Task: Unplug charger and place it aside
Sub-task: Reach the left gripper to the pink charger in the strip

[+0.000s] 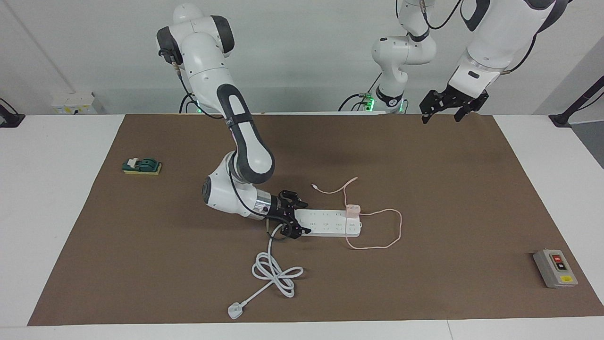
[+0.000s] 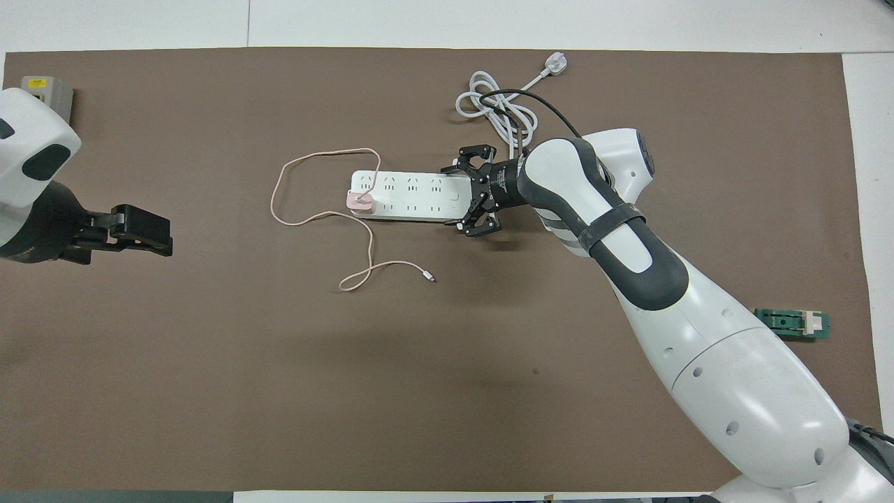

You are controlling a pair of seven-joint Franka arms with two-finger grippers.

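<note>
Pink charger (image 1: 353, 209) plugged in, strip (image 1: 328, 223) not yet braced
Strip's cord end is straddled by right end effector (image 1: 299, 218), not yet closed on it; left end effector (image 1: 441, 113), open, is raised well apart.

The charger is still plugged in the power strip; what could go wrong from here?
1. The right gripper straddles only one end of the power strip, and the charger sits at the other end. A pull there could lift or swing the strip.
2. The thin pink cable loops loosely beside the strip; it might snag a gripper or drag when the charger moves.
3. The open left gripper hangs high, not yet at the charger, so its approach could bump the strip.
</note>
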